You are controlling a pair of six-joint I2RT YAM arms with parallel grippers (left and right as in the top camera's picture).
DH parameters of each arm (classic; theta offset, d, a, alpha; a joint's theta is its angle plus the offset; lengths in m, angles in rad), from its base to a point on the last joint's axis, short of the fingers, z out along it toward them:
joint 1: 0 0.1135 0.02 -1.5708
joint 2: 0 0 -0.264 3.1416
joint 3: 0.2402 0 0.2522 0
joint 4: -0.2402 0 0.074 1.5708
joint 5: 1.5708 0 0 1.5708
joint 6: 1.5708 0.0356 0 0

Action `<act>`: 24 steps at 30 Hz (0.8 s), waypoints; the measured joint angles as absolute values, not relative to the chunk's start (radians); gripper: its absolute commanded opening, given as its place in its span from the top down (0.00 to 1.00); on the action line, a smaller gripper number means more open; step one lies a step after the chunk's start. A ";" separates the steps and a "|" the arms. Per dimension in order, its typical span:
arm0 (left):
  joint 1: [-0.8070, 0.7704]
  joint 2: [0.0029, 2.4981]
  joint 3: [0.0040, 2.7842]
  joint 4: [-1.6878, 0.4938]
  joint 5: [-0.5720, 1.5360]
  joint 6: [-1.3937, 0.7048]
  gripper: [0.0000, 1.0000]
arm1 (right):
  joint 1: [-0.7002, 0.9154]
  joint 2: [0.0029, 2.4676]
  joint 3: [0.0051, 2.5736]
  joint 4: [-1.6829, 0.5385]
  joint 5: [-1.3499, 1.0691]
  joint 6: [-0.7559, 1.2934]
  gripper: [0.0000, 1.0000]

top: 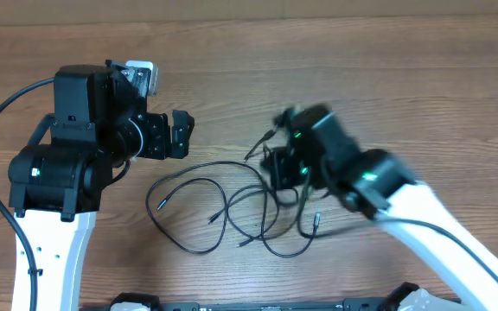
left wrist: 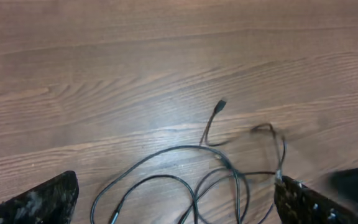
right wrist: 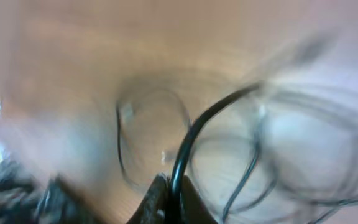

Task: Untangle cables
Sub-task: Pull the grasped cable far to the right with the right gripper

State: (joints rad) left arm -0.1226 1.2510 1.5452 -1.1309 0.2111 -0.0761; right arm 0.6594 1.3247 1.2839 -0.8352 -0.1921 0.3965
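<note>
Thin black cables with small plug tips lay in loose overlapping loops on a brown wood-grain table, spread across its middle between the two arms. The left gripper, black on a black and white arm, hung above the table just up and to the left of the loops, touching none of them. In the left wrist view its two dark fingers sat wide apart at the bottom corners, with the cables lying on the wood between and beyond them and one plug tip poking up past the loops. The right gripper, blurred in the overhead view, was raised above the right-hand end of the tangle, where several strands crossed. The right wrist view was heavily smeared, yet it showed its fingers pressed together on one strand of the cables, which rose from between them in a curve while the other loops lay blurred on the table beyond.
</note>
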 measured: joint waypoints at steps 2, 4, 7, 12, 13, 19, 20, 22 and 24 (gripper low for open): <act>-0.123 1.251 1.545 -1.131 0.212 -0.076 0.00 | 0.656 1.273 1.426 -0.862 -0.083 0.345 0.96; -0.123 1.251 1.545 -1.131 0.212 -0.076 0.00 | 0.655 1.231 1.543 -0.869 0.017 0.300 0.96; -0.123 1.251 1.545 -1.131 0.211 -0.076 0.00 | 0.652 1.179 1.700 -0.864 0.155 0.235 0.96; -0.123 1.251 1.545 -1.131 0.212 -0.076 0.00 | 0.612 1.151 1.890 -0.852 0.272 0.152 0.96; -0.123 1.251 1.545 -1.131 0.212 -0.076 0.00 | 0.601 1.151 1.924 -0.848 0.286 0.136 0.96; -0.123 1.251 1.545 -1.131 0.211 -0.076 0.00 | 0.529 1.149 2.047 -0.840 0.405 0.054 0.96; -0.123 1.251 1.545 -1.131 0.211 -0.076 0.00 | 0.517 1.148 2.051 -0.841 0.434 0.044 0.96; -0.123 1.251 1.545 -1.131 0.211 -0.076 0.00 | 0.487 1.148 2.056 -0.860 0.506 0.026 0.96; -0.123 1.251 1.545 -1.131 0.211 -0.076 0.00 | 0.451 1.156 2.056 -0.892 0.584 0.016 0.96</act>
State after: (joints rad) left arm -0.1226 1.2510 1.5452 -1.1305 0.2111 -0.0761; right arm 0.4511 1.1561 2.0563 -0.8925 0.5838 0.0162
